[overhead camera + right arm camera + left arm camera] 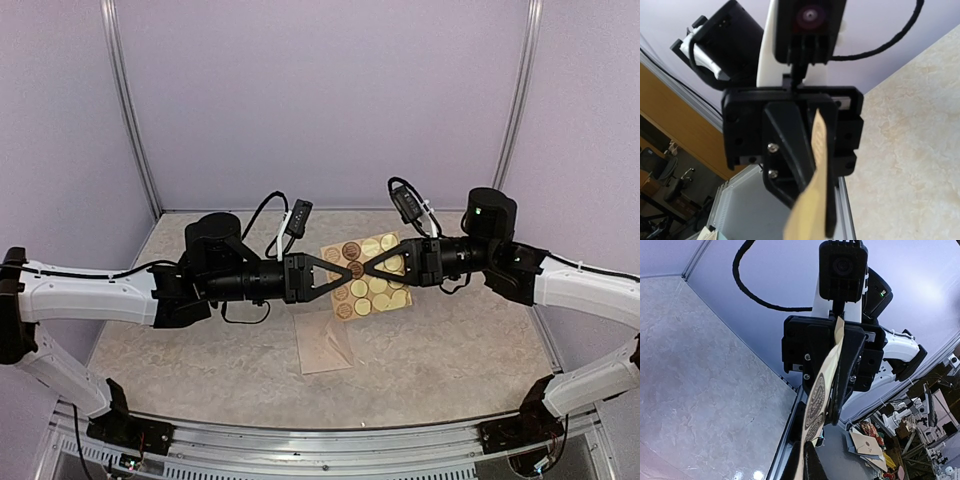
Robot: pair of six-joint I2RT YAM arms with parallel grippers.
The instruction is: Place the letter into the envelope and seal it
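- The left gripper hangs above the middle of the table, its fingers closed on the left part of the sticker sheet. There is open room behind it toward the left edge.
- The envelope lies flat just nearer the near edge than the two fingertips, apart from both. I cannot tell whether the letter is inside it.
- The sticker sheet is held clear of the table between the two arms and is seen edge-on from both wrists. Pulling apart or twisting unevenly could tear or crease it. A loosened grip on one side would likely leave it dangling or drop it onto the envelope.
- The right gripper faces the left one almost tip to tip, its fingers clamped on the same sheet. Any inward push risks the fingertips knocking together.
- Bare table runs toward the right edge and the far wall, so backing outward looks safer than closing in.
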